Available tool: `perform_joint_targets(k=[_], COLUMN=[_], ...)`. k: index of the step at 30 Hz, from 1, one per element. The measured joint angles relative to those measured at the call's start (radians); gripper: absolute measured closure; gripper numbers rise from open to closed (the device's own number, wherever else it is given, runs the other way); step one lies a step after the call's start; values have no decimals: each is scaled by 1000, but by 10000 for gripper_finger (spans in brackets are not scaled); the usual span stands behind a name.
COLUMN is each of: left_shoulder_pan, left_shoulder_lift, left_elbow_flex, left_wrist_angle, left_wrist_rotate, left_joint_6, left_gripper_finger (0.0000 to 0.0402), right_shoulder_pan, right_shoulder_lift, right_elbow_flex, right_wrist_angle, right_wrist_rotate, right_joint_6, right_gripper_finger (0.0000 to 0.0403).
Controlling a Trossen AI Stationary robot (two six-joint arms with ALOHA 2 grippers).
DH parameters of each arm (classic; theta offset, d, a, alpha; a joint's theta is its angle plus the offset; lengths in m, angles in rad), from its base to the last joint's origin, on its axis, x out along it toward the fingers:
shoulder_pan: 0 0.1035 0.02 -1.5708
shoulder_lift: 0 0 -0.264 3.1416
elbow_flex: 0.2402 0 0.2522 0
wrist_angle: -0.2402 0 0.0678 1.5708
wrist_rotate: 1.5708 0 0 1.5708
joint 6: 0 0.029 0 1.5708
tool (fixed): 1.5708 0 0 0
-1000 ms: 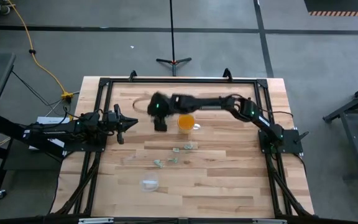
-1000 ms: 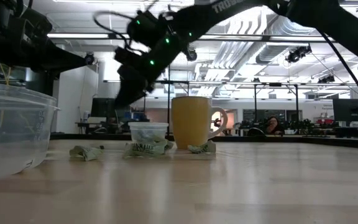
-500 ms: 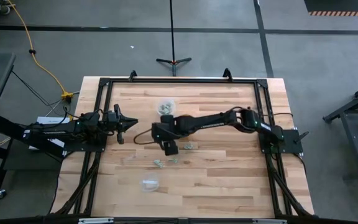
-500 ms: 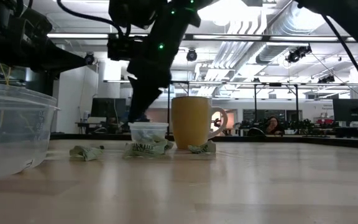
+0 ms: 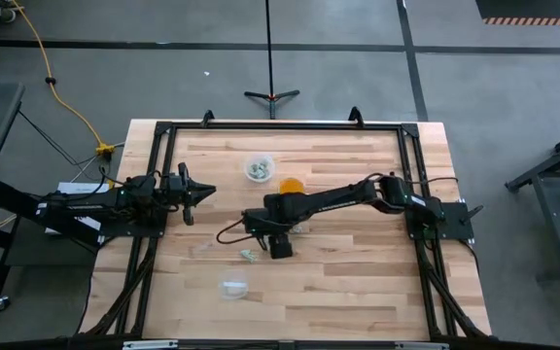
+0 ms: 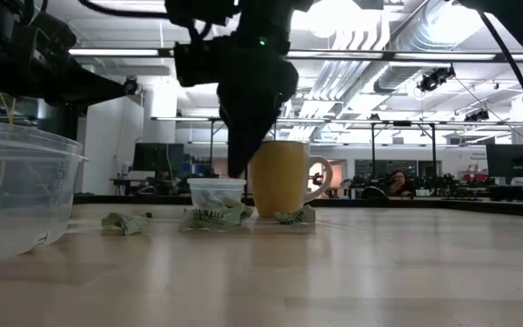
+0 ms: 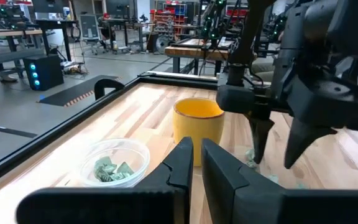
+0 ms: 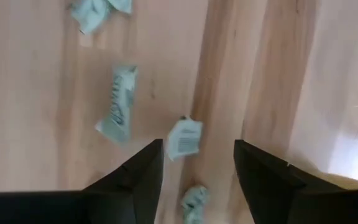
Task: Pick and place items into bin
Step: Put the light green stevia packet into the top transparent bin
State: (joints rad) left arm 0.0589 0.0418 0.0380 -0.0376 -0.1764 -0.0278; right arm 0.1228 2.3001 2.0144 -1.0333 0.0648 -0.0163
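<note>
Several tiny pale green-grey pieces (image 5: pixel 249 256) lie loose on the wood; the right wrist view shows one (image 8: pixel 184 138) just ahead of the fingers and another (image 8: pixel 118 106) beside it. My right gripper (image 5: pixel 280 245) hangs open over them, pointing down (image 8: pixel 197 177), its fingertips above the table in the low view (image 6: pixel 237 163). A small clear bin (image 5: pixel 259 167) on the far side holds more green pieces (image 7: pixel 110 169). My left gripper (image 5: pixel 200 192) waits at the table's left, slightly open.
A yellow cup (image 5: pixel 291 185) with a white handle stands just beyond my right gripper, next to the small bin (image 6: pixel 216 193). A second clear bowl (image 5: pixel 233 287) sits near the table's near edge, large at the left of the low view (image 6: pixel 16 195). A black frame (image 5: pixel 280 124) rims the table.
My right gripper has swung from over the small clear bin, past the yellow cup, toward the table's near edge, and has come down over the loose pieces. The bin it covered now shows, with green pieces inside.
</note>
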Motion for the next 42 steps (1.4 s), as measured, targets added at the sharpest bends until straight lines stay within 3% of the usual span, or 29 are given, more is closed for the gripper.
perform_joint_targets(k=[9, 16, 23, 28, 42], left_shoulder_pan=[0, 0, 0, 0, 0], left_shoulder_lift=[0, 0, 0, 0, 0], left_elbow_flex=[0, 0, 0, 0, 0], left_wrist_angle=[0, 0, 0, 0, 0], left_wrist_rotate=[0, 0, 0, 0, 0], left_joint_6=[0, 0, -1, 0, 0], left_gripper_finger=[334, 334, 334, 334, 334], right_shoulder_pan=[25, 42, 35, 34, 32], right_shoulder_lift=[11, 33, 58, 60, 87], right_elbow_flex=[-1, -1, -2, -2, -2], right_wrist_angle=[21, 21, 13, -4, -2], right_wrist_rotate=[-20, 53, 19, 93, 90], right_joint_6=[28, 47, 67, 69, 66], right_gripper_finger=[214, 217, 217, 215, 225])
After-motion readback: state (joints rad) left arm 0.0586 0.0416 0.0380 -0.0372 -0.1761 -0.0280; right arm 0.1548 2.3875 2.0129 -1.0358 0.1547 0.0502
